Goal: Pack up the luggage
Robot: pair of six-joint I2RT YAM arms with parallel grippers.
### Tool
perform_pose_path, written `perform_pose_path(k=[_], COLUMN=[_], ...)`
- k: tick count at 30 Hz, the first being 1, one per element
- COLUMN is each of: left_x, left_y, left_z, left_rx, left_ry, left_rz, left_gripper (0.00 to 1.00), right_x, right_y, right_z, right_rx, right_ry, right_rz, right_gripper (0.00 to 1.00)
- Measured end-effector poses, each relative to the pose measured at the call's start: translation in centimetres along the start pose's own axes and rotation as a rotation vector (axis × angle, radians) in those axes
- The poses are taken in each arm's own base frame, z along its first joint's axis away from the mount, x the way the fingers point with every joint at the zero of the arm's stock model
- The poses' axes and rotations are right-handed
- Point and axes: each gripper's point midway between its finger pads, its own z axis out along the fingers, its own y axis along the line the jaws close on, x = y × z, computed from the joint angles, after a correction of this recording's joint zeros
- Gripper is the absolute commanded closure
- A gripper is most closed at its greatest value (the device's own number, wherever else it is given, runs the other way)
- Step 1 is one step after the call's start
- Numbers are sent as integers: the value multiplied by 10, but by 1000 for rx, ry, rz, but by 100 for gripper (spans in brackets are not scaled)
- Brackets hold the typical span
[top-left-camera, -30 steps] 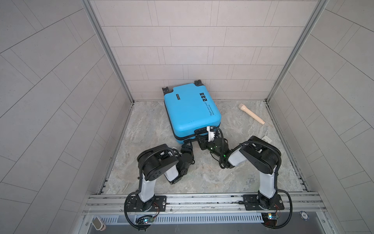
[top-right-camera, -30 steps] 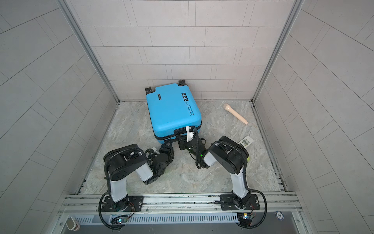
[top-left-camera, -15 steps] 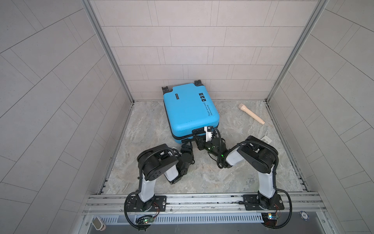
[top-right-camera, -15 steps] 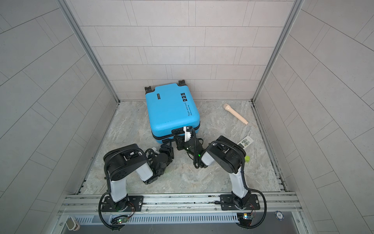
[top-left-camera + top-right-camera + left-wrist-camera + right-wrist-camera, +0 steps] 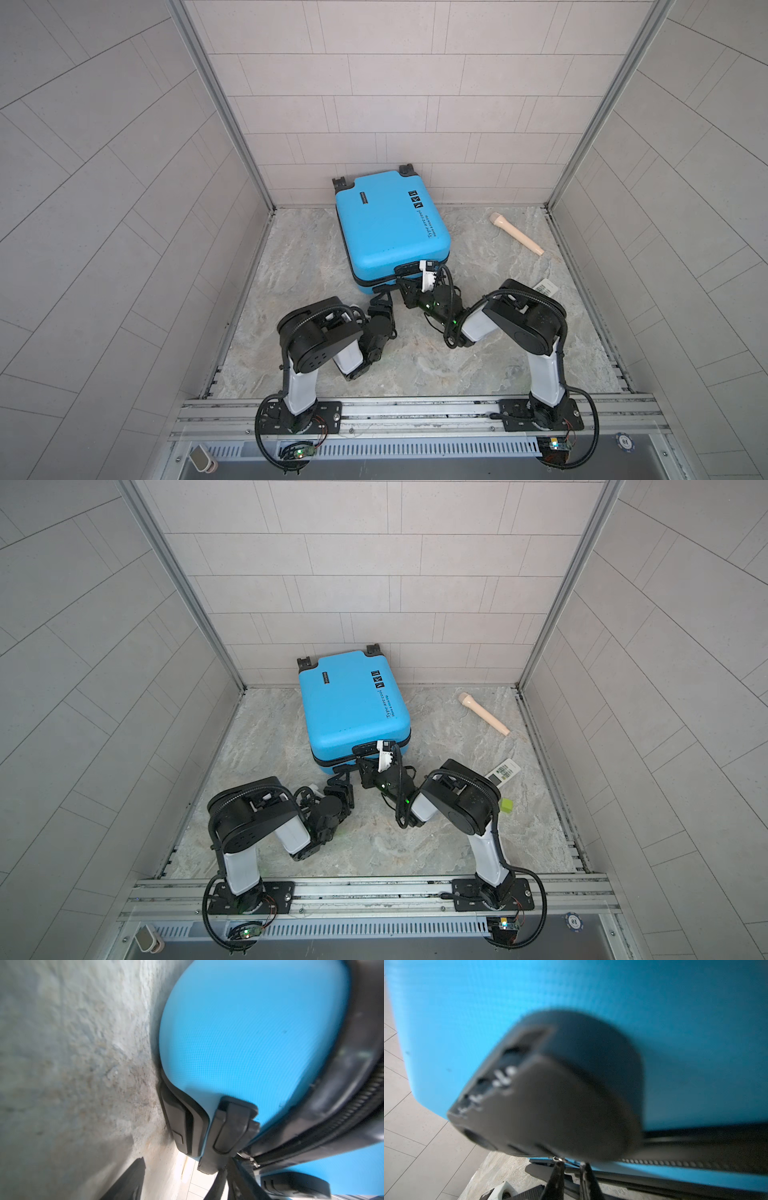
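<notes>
The luggage (image 5: 386, 232) (image 5: 353, 712) is a bright-blue hard-shell suitcase lying closed and flat on the floor, wheels toward the back wall. My right gripper (image 5: 403, 286) (image 5: 362, 766) is at its near edge, just below the black combination lock (image 5: 550, 1095). In the right wrist view its fingers stand a narrow gap apart, and the small metal zipper pull (image 5: 556, 1159) is just beyond their tips. My left gripper (image 5: 381, 293) (image 5: 340, 774) sits low beside the same edge. In its wrist view the left gripper (image 5: 182, 1165) is open by a black handle mount (image 5: 228, 1126).
A beige microphone-shaped object (image 5: 517, 235) (image 5: 484, 713) lies at the back right. A white remote control (image 5: 503, 773) and a small green block (image 5: 507, 805) lie behind the right arm. Tiled walls close in the floor on three sides, with a metal rail (image 5: 415, 409) in front.
My right gripper slid leftward along the suitcase's near edge and its fingers closed a little. The suitcase turned slightly with it. The left arm stayed where it was.
</notes>
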Motion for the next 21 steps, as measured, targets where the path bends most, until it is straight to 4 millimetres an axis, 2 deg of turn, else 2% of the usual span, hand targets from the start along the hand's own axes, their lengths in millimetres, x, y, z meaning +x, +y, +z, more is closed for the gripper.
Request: perform_pose_path(k=[6,13,16,21], left_x=[-6,-10,-10,-10], left_y=[2,-3,-5,-7], left_z=[-7,-11,-11,-13], left_rx=[-8,1,5,9], left_ry=[-3,-6,-5,-3], left_rz=[6,1,3,5], left_gripper=[29,29,29,29], right_x=[5,3,3,3], right_y=[3,10,11,9], right_z=[2,3,3,6], right_rx=[-18,-45,-50,-45], right_ry=[-7,-24,-29,-38], right_rz=[23,65,80,106], right_gripper=[89,71,73,83])
